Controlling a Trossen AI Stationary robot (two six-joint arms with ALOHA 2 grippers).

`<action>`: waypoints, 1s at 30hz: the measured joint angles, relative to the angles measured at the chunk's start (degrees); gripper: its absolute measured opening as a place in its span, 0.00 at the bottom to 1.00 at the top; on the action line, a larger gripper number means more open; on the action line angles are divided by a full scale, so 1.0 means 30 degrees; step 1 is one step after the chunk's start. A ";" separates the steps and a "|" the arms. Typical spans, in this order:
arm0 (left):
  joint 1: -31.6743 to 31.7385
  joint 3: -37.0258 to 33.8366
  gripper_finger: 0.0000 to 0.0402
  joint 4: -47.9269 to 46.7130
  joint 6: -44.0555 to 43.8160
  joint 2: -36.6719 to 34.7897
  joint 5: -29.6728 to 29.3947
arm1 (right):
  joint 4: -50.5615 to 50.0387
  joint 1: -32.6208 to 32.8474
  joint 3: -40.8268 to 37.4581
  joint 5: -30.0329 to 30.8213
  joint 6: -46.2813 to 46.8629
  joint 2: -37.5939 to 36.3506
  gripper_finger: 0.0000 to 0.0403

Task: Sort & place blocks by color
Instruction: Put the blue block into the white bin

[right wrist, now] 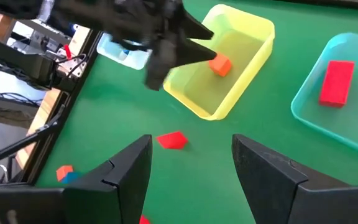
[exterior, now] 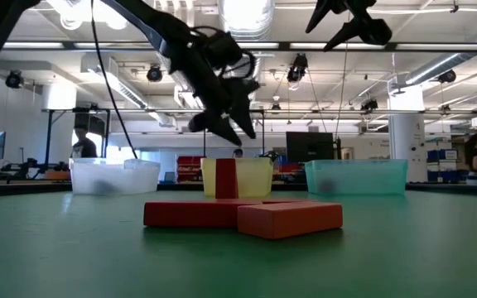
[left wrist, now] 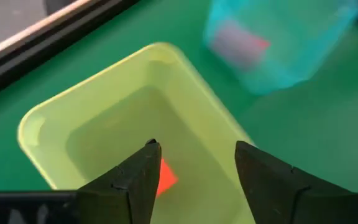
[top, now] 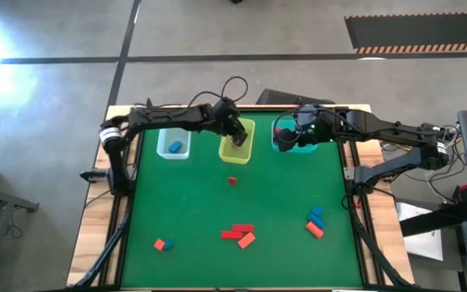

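My left gripper [top: 236,130] [left wrist: 194,149] hangs open over the yellow bin [top: 237,144]. An orange block [left wrist: 166,177] [right wrist: 220,65] is inside that bin just below its fingers, apart from them. My right gripper [top: 291,135] [right wrist: 188,140] is open above the teal bin [top: 298,146], which holds a red bar [right wrist: 336,81]. A blue block [top: 174,148] lies in the clear bin [top: 173,144]. A small red block [top: 232,180] [right wrist: 171,140] lies on the mat in front of the yellow bin.
Near the table's near edge lie red and orange bars [top: 239,235] [exterior: 243,215], two blue blocks and an orange one [top: 314,222] to the right, and an orange and blue pair [top: 163,244] to the left. The three bins stand in a row along the far edge, with bare green mat [top: 282,195] between them and the blocks.
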 joint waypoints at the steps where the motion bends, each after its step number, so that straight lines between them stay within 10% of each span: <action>1: -0.0048 -0.0007 0.47 -0.0070 0.0052 -0.0409 0.0257 | -0.0021 0.0021 0.0000 -0.0013 0.0186 0.0000 0.52; 17: -0.2545 -0.0436 0.47 -0.0137 0.3173 -0.7665 0.0562 | -0.0233 0.0869 -0.1015 -0.0291 0.4785 0.0029 0.52; 30: -0.3290 -0.4369 0.47 0.0038 0.1449 -1.1991 0.0342 | -0.0475 0.3572 -0.4038 -0.4970 1.0456 0.0032 0.52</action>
